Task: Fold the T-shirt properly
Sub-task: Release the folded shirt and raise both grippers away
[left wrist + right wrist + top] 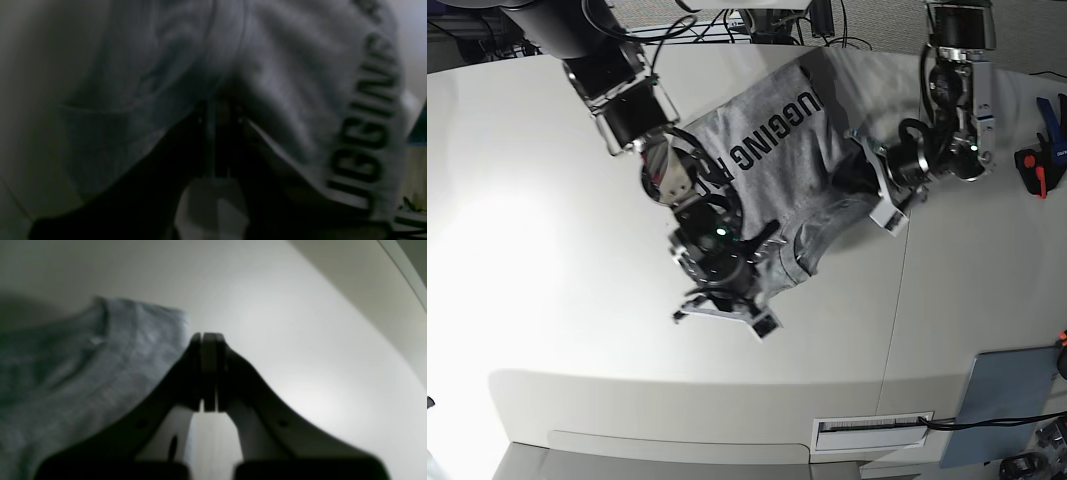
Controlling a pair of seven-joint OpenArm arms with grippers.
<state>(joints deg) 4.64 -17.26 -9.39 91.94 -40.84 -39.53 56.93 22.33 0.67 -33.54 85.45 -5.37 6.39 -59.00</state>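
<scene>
The heather-grey T-shirt (772,160) lies bunched at the back middle of the white table (547,250), its black block lettering (762,135) facing up. My left gripper (842,182) is at the shirt's right side. In the left wrist view it (218,106) is shut on a fold of the T-shirt (283,83), which drapes around the fingers with the lettering (370,133) at the right. My right gripper (717,300) is at the shirt's near lower edge. In the right wrist view it (206,336) is shut with nothing visible between its fingers, and the T-shirt (83,366) lies just to its left.
A red and black tool (1030,165) and a blue clamp (1049,115) lie at the right edge. A blue-grey pad (997,400) sits at the front right. A seam (897,300) runs down the table. Cables (757,20) crowd the back edge.
</scene>
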